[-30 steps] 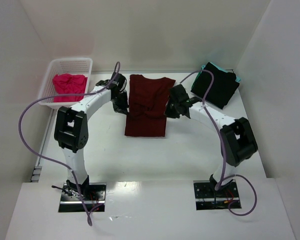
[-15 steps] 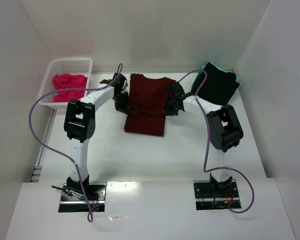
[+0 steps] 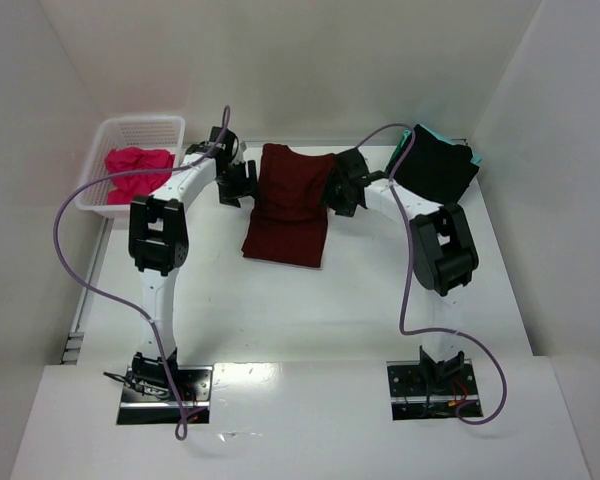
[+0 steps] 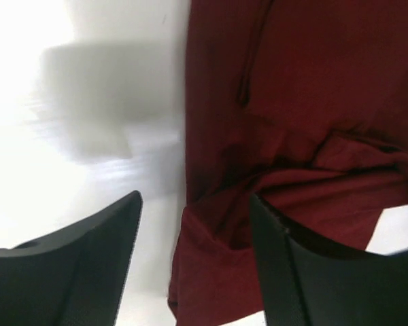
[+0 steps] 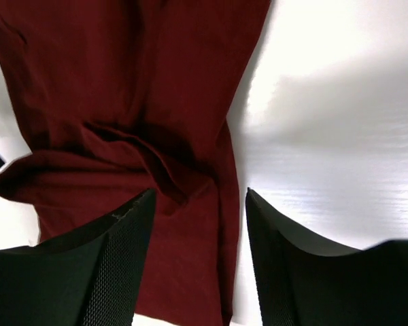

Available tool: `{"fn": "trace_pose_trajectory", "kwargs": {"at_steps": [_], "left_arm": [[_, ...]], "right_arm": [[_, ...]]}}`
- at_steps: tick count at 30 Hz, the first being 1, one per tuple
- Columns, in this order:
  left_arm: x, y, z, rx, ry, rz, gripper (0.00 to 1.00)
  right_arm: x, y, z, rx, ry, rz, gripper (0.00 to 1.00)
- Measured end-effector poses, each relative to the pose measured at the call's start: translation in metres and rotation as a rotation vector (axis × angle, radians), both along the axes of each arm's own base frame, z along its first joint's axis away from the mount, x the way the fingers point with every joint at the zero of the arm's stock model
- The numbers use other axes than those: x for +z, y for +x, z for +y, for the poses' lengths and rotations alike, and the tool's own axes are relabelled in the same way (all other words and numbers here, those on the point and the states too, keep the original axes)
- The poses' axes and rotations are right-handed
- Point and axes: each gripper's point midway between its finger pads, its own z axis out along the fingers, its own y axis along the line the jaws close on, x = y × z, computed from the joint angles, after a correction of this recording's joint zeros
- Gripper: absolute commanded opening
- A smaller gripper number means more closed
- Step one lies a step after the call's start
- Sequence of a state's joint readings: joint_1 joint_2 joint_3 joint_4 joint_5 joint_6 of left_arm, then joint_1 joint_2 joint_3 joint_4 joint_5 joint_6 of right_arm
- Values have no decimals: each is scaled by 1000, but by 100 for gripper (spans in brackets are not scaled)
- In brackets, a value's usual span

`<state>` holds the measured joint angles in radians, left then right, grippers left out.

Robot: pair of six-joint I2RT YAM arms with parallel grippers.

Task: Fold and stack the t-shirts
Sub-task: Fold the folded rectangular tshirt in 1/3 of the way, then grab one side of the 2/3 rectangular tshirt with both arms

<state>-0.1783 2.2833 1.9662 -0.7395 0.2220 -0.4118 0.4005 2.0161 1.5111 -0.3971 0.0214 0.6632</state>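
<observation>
Top external view: the maroon shirt (image 3: pixel 288 205) is laid flat mid-table (image 3: pixel 280 300), partly folded. Its side edges are flanked by the left tool (image 3: pixel 235 183) and right tool (image 3: pixel 342 190), both spread with nothing pinched, probably so that both sides can be gripped together. Left of it, the pink shirt (image 3: pixel 135 172) is kept in the basket (image 3: pixel 140 122). Right of it, the black shirt (image 3: pixel 432 170) is stacked on teal (image 3: pixel 450 136).

Dark maroon t-shirt (image 3: pixel 290 205), bright pink t-shirt (image 3: pixel 135 170), black t-shirt (image 3: pixel 435 172), teal t-shirt (image 3: pixel 470 155), white lattice basket (image 3: pixel 140 122)
</observation>
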Motion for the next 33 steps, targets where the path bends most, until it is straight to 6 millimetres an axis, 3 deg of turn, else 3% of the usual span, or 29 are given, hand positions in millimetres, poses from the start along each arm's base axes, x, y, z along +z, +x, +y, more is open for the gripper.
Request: {"fn": "trace_pose_trajectory", "kwargs": {"at_steps": [4,7,10,13,15,17,19,24,27,33], "left_arm": [[21,16,3,-10,1,-74,85],[34,18,8,-18,6,-106,85],[48,11,13,-20,0,-138,69],[55,-13,18,-31,-10,-137,47],[52,-32,19,-42,-23,-118,43],[41,-51,18,-52,-35,-77,52],[24,-70,17,-63,-38,-26,64],[-13,-114,13,-83,-24,109,70],[-19,-125,10,-96,-20,130,70],[-14,-141,12,-97,-20,132,71]], "right_arm": [[8,12,-12,-42,3,-28,66],[17,17,-18,-65,5,-52,52],[31,13,-19,-70,31,-88,32],[40,2,-18,-65,72,-100,26],[39,-8,-16,-60,93,-90,28],[31,-20,-11,-49,101,-65,42],[18,-35,0,-26,102,-30,48],[-13,-88,39,77,94,69,49],[-23,-111,52,110,87,111,55],[-23,-132,41,86,79,132,56]]}}
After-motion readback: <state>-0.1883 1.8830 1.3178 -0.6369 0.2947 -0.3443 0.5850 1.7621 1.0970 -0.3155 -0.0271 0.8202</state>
